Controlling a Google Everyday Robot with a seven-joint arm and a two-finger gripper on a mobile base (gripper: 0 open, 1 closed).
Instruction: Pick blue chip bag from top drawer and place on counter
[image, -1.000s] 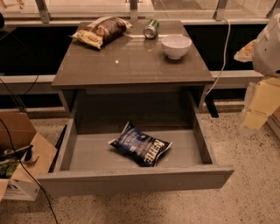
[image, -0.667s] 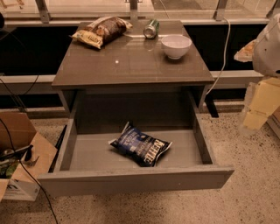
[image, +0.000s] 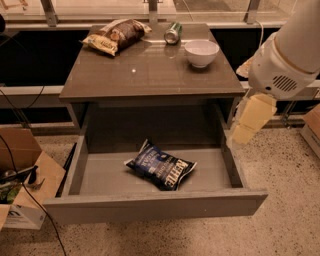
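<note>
Grey-brown and glossy, the counter tops the cabinet. Below it the grey top drawer stands pulled out. The cream gripper hangs just outside the drawer's right edge, near its back right corner; it is open. The blue chip bag lies flat mid-drawer. At the counter's back left corner lies a brown-and-yellow chip bag, near the back right a white bowl, and between them a green can on its side.

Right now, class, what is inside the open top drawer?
Only the blue chip bag lies inside the top drawer, flat on its floor. Anything beneath the bag is covered. The gripper hangs outside the drawer, by its wall on the picture's right.
</note>
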